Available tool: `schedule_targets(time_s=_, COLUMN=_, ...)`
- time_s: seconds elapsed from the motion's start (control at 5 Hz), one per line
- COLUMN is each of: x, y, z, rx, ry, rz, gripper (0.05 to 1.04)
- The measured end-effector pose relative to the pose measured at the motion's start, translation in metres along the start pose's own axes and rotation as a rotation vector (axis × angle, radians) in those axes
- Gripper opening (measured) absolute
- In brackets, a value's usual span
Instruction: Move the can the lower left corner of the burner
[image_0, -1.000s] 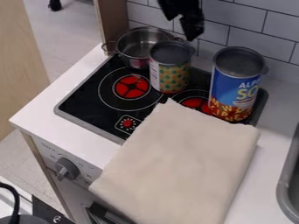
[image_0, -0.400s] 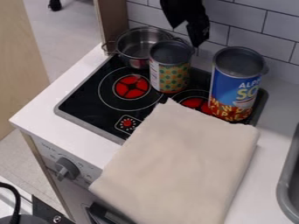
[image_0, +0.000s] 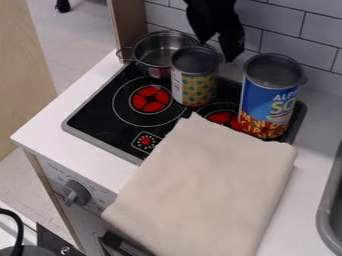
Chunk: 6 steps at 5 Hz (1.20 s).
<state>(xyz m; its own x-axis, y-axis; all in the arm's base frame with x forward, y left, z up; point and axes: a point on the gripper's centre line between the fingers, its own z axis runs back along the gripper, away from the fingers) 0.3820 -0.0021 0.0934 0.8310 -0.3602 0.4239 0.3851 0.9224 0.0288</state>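
Hanging at the top of the view, the gripper (image_0: 217, 49) is set wide, its fingertips apart. The patterned can (image_0: 196, 89) stands upright on the black cooktop (image_0: 99, 118), between the metal pot (image_0: 152, 58) and the blue can (image_0: 264, 102).

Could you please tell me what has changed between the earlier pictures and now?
The black two-finger tool has come down and slightly to the right in the picture. It has taken hold of nothing and let go of nothing. The green-and-orange patterned can, the blue can, the steel pot and the cream folded cloth all stayed as they were.
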Motion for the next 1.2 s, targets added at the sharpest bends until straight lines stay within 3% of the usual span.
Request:
schedule_targets(time_s=0.2, x=0.001, y=-0.001, z=-0.008, rx=-0.024, ry=0.019, rz=0.035, gripper=0.997)
schedule_targets(time_s=0.6, x=0.002, y=-0.003, z=-0.018, rx=-0.006, ry=0.066, rz=0.115, gripper=0.997)
schedule_targets(time_s=0.8, x=-0.004, y=-0.006, z=-0.019, rx=0.015, ry=0.121, rz=0.105, gripper=0.997)
schedule_targets(time_s=1.2, x=-0.018, y=-0.012, z=-0.016, rx=0.009, ry=0.166, rz=0.049, gripper=0.997)
